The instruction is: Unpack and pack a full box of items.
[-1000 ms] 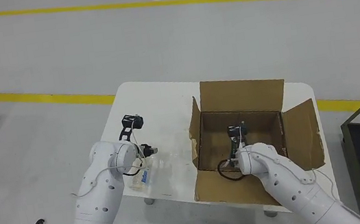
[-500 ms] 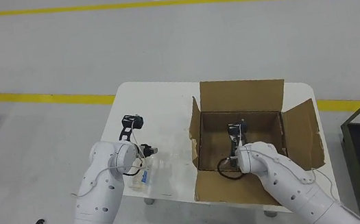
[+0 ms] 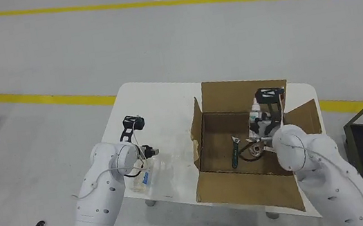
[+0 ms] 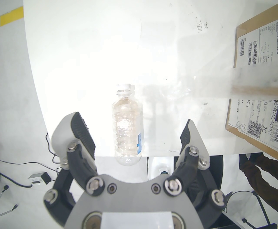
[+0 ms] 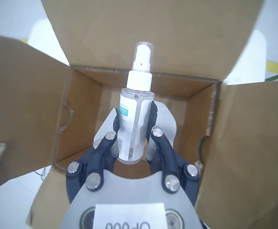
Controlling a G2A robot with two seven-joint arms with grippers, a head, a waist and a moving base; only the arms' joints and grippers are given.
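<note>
Right gripper (image 5: 134,121) clamped on spray bottle (image 5: 139,86) over open box (image 5: 34,97) | step: likely unpacking | next: clear flaps (image 5: 245,130), set it on table (image 4: 86,43) | left gripper (image 4: 132,130) agape above water bottle (image 4: 127,121)

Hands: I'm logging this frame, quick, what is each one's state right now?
Left hand: open, holding nothing.
Right hand: shut on the spray bottle.
</note>
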